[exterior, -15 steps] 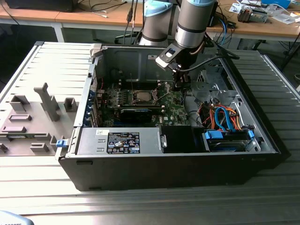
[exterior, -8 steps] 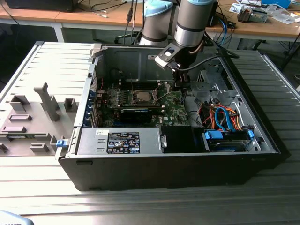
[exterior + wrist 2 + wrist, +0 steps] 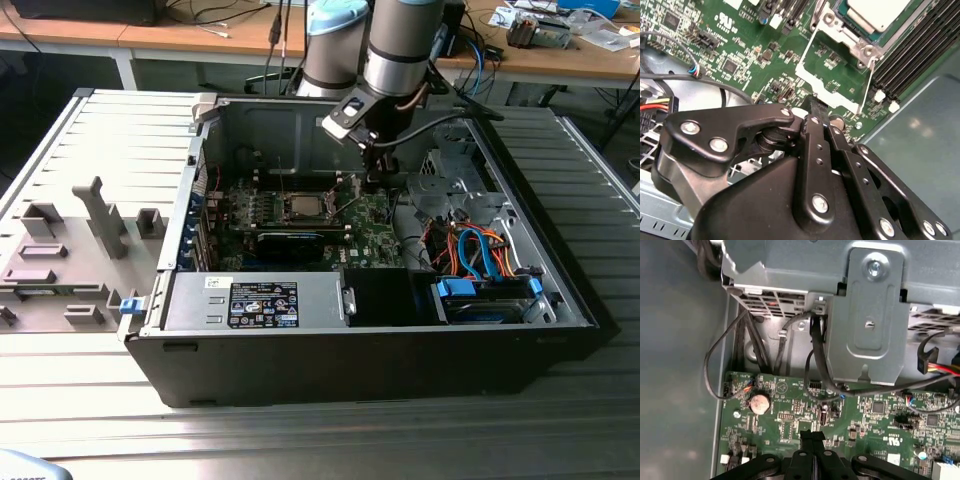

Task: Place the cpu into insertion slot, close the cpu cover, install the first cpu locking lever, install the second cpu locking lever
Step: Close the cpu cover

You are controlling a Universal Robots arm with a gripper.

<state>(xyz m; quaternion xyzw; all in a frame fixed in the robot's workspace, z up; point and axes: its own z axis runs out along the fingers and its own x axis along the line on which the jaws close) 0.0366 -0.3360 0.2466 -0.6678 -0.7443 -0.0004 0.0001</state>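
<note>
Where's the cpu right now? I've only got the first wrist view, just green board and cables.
Observer: In the second wrist view the cpu already sits in the insertion slot.
Operator: Is the cover shut over it?
Observer: No, the cpu cover is swung open, off the cpu.
Operator: How close am I to it?
Observer: The gripper is right by the open cover's edge.

Silvery metal cpu (image 3: 880,12), matt grey metal case (image 3: 300,130).
</note>
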